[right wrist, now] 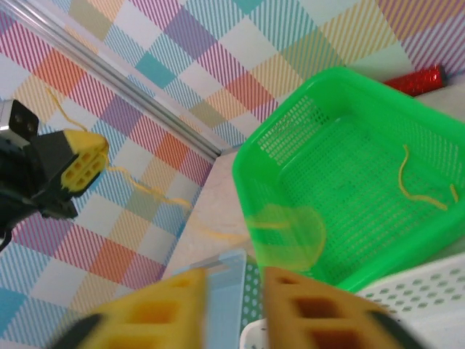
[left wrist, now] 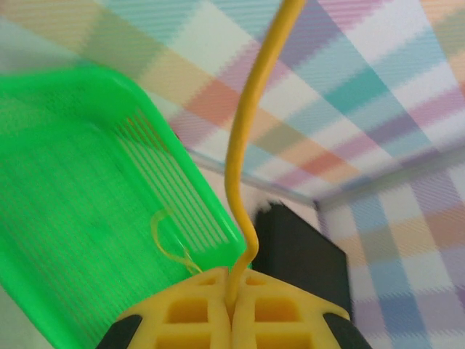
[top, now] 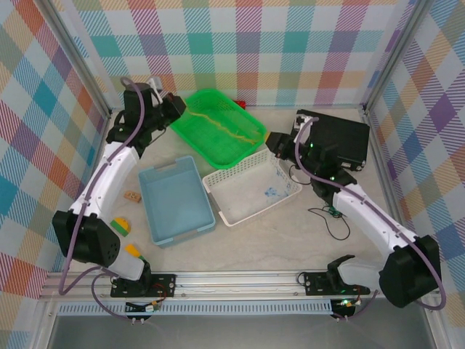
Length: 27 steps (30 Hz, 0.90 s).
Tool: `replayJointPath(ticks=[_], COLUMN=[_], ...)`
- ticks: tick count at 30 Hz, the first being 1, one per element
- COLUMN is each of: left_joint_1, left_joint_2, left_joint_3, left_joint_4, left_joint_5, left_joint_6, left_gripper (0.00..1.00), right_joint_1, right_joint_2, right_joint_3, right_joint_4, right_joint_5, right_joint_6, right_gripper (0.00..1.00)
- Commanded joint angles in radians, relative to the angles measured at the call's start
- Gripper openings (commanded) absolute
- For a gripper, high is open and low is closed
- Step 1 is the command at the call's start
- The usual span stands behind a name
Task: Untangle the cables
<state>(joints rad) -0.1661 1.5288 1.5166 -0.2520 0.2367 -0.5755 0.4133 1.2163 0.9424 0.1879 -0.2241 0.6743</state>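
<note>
The yellow cable (top: pixel 221 123) hangs through the air over the green basket (top: pixel 240 149) at the back of the surface (top: pixel 276 240). One end rises over the basket's left rim to the left gripper (top: pixel 180 109). In the left wrist view the cable (left wrist: pixel 238 153) climbs out from between the yellow fingertips (left wrist: pixel 207 291) – those jaws are pressed together, pinching it high above the surface.

A thin black cable (top: pixel 327 211) lies loose on the surface well apart from the yellow one, beside the right arm's forearm.

The right gripper (top: pixel 272 142) hangs between the green basket and the white basket (top: pixel 225 211) – its jaws are spread, with nothing between the fingers (right wrist: pixel 305 305). Its own camera looks across the green basket (right wrist: pixel 290 145) at the left gripper (right wrist: pixel 76 163), from which the yellow strand (right wrist: pixel 145 189) trails.

A blue bin (top: pixel 149 203) sits left of the white basket, and a black box (top: pixel 341 134) stands at the back right.
</note>
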Motion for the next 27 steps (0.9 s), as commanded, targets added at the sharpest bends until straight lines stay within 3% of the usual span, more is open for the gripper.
replayJointPath(ticks=[1,8,13,19,21,24,27], left_joint_1=[0.073,0.113,0.114,0.105,0.094,0.069,0.045], left_joint_2=[0.091,0.361,0.551,0.717,0.744,0.766,0.73], left_joint_3=[0.054,0.23,0.384,0.51,0.536,0.594,0.603], left_joint_4=[0.113,0.15,0.142,0.134,0.112,0.007,-0.083], left_joint_5=[-0.1,0.016,0.047,0.126,0.136,0.094,0.0], left_joint_6=[0.081,0.058,0.026,-0.008,0.028,0.12,0.243], left_gripper=[0.0,0.0,0.0,0.0,0.14,0.51,0.78], right_joint_1=[-0.045,-0.266,-0.378,-0.431,-0.446,-0.462,-0.477], right_joint_2=[-0.013,-0.088,-0.157,-0.138,-0.121,-0.096,-0.078], right_joint_3=[0.112,0.171,0.138,0.146,0.158,0.19,0.235], right_joint_4=[-0.151,-0.479,-0.578,-0.703,-0.747,-0.828,-0.921], right_joint_5=[-0.091,-0.258,-0.231,-0.127,-0.075,0.01,0.094], right_joint_6=[-0.16,-0.218,-0.231,-0.215,-0.198,-0.181,-0.17], right_gripper=[0.63,0.56,0.57,0.57,0.57,0.58,0.58])
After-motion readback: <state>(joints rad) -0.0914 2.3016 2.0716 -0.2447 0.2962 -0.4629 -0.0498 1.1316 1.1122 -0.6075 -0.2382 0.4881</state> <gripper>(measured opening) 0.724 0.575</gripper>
